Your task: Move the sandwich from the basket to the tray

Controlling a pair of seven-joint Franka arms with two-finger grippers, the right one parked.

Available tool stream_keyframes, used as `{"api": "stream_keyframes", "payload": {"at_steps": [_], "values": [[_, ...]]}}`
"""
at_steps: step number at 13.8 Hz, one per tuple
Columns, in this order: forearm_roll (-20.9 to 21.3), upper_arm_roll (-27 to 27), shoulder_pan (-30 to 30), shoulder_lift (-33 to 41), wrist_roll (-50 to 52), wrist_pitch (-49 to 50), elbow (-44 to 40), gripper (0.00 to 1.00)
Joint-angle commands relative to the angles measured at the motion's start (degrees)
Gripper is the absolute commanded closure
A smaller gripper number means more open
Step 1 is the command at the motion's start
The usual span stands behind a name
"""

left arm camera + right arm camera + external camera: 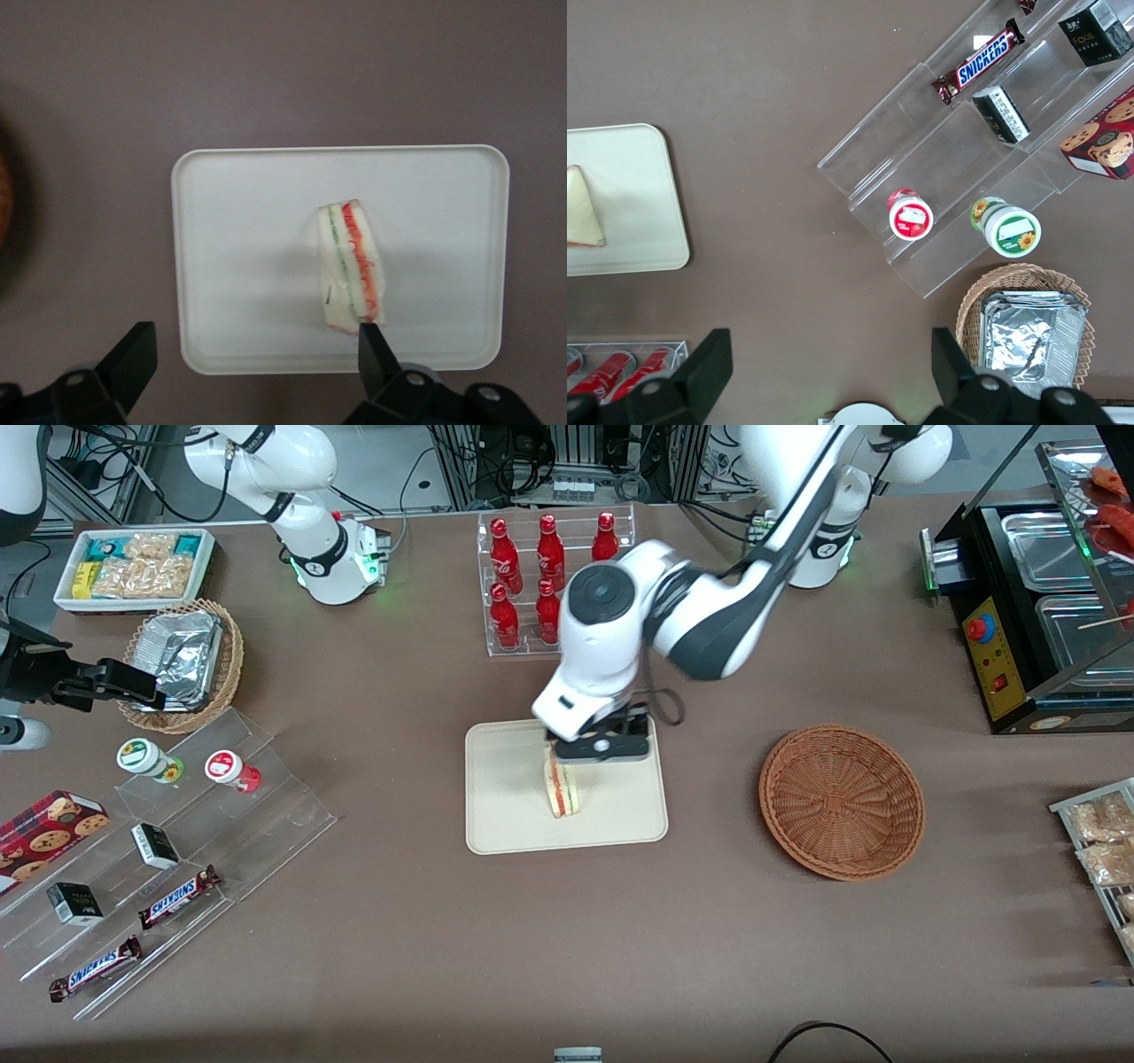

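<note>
The sandwich point(564, 786) point(353, 266) rests on the cream tray point(505, 815) point(239, 230), filling layers facing up, near the tray's middle. My left gripper point(599, 755) point(257, 335) hovers open just above the tray, over the edge farther from the front camera, and holds nothing. One black fingertip point(371, 341) shows right at the sandwich's end; the other fingertip point(140, 347) stands wide of it. The reddish-brown basket point(842, 802) lies beside the tray toward the working arm's end of the table, with nothing in it. The right wrist view catches the sandwich point(583, 211) and a tray corner point(647, 177).
A clear rack of red bottles point(549, 576) stands just past the tray, farther from the front camera, under the arm. An acrylic stepped shelf point(159, 850) with snack bars and cups, and a tan basket with a foil container point(182, 660), lie toward the parked arm's end.
</note>
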State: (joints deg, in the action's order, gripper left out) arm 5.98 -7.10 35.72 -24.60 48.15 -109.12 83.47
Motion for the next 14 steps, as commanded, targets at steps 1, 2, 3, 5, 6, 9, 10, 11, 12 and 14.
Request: {"api": "stream_keyframes", "payload": {"at_steps": [1,2,3,5,6,9,10,11,12,14], "values": [[0.09,-0.37,-5.47,6.65,-1.65,3.73,2.22,0.00],[-0.44,-0.28,-7.22,8.41,-3.92,4.78,2.31,0.00],[-1.40,-0.37,-9.59,9.65,-6.38,7.49,2.22,0.00],[-4.39,-0.28,-14.77,13.16,-14.27,12.77,2.39,0.00],[-4.57,-0.37,-17.58,14.92,-18.75,15.49,2.57,0.00],[-4.57,-0.28,-23.48,20.19,-26.17,20.86,3.45,0.00],[-4.57,-0.28,-25.68,21.69,-28.18,21.92,3.45,0.00],[-4.57,-0.28,-27.61,23.36,-31.16,23.67,3.45,0.00],[-4.66,-0.19,-29.89,24.68,-34.58,25.34,3.36,0.00],[-4.66,-0.19,-33.77,26.62,-40.13,27.20,3.89,0.00]]}}
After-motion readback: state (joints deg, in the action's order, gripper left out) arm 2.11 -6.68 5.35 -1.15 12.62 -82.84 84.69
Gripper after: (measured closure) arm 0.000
